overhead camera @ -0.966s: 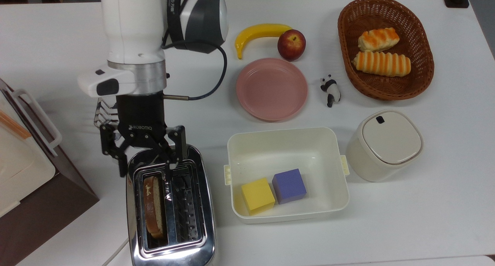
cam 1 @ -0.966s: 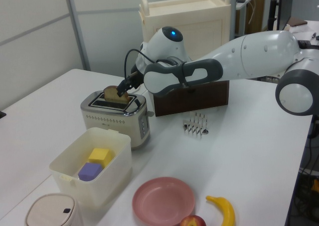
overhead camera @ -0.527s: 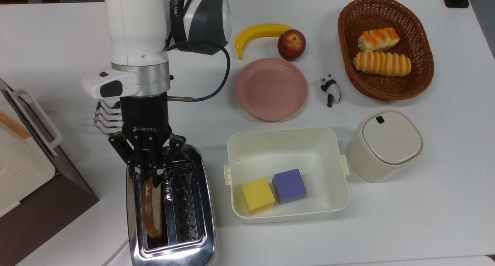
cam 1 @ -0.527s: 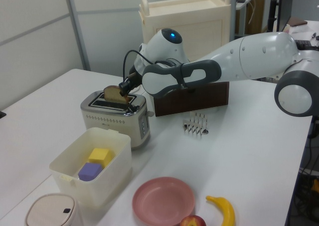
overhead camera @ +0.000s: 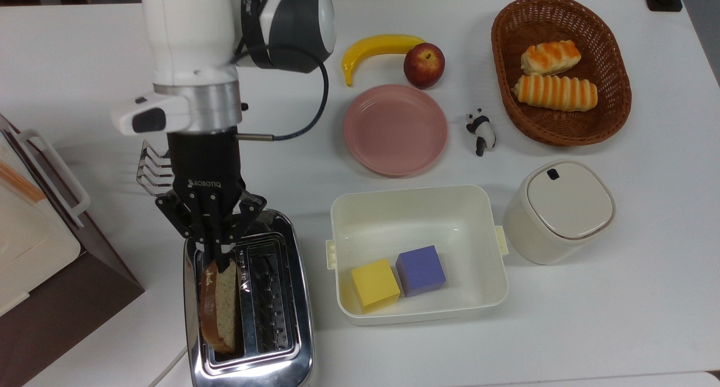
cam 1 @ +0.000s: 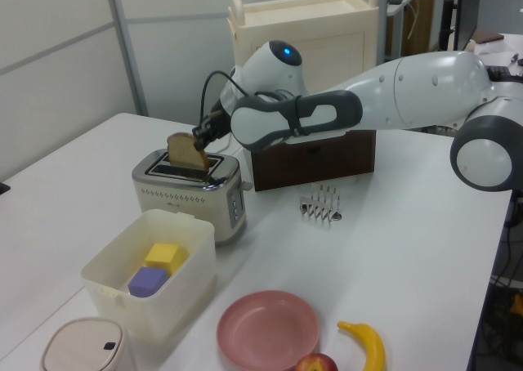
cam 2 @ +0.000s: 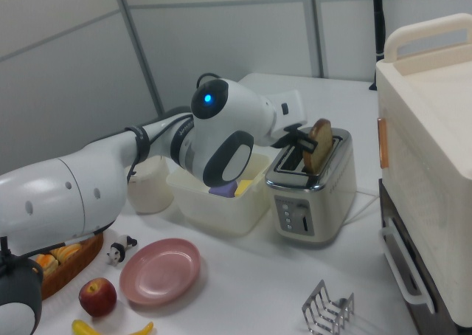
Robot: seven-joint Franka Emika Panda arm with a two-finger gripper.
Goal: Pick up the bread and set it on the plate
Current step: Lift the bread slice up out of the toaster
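White tabletop (overhead camera: 590, 319) stretched before grey wall panels. Since a moment before, the gripper (overhead camera: 216, 253) had closed on the bread (overhead camera: 219, 305) and raised it partway out of the toaster (overhead camera: 281, 297); the plate (overhead camera: 395, 129) sat well apart.

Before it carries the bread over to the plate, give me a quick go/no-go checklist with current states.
1. Grip: gripper shut on the bread at its upper corner. Ok.
2. Bread clear of the toaster: partly raised in the left view, lower part in the slot. Not ok yet.
3. Plate free: nothing lying on it. Ok.
4. Plate surroundings: apple and banana sit just beyond its rim, panda figure beside it; none overlap it. Ok.
5. Carry path: white tub lies between toaster and plate; whether the lift will pass over it, cannot tell.
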